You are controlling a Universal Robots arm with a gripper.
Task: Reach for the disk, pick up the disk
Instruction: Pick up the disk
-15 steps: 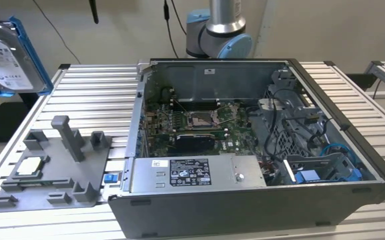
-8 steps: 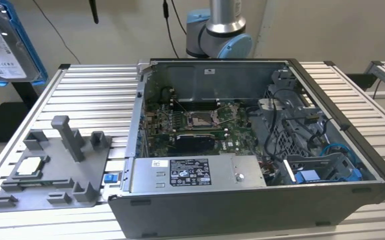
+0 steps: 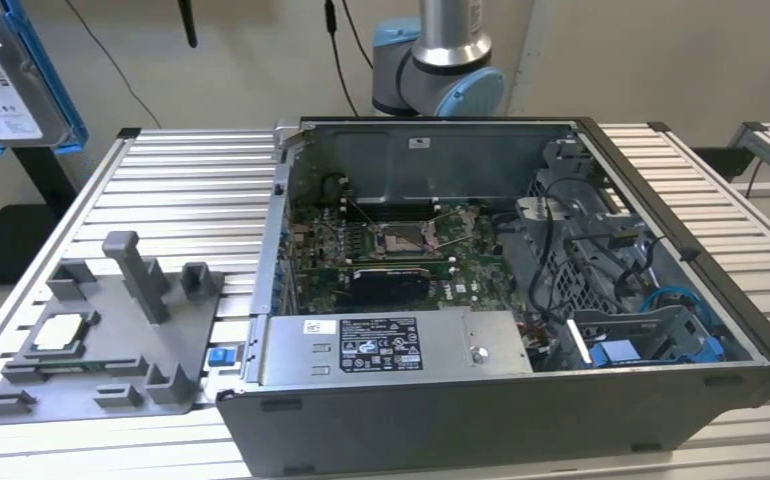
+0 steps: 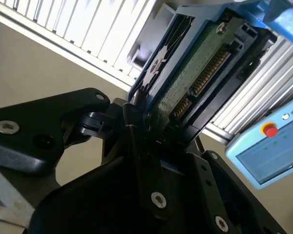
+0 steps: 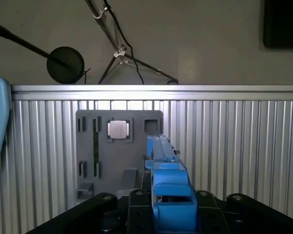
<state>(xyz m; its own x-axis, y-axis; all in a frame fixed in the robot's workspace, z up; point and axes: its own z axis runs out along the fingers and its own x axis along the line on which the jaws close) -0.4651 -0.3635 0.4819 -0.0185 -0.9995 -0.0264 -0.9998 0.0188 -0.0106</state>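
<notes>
The disk (image 4: pixel 191 73) — clamped in the hand (image 4: pixel 147 123).

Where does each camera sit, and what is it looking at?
Exterior view: off the arm, looking down on the open computer case; arm joint behind it.
First wrist view: on the arm, looking past the disk at the grey tray.
Second wrist view: on the arm, close on the gripper clamping the disk.
Shared: all three show the disk.
</notes>
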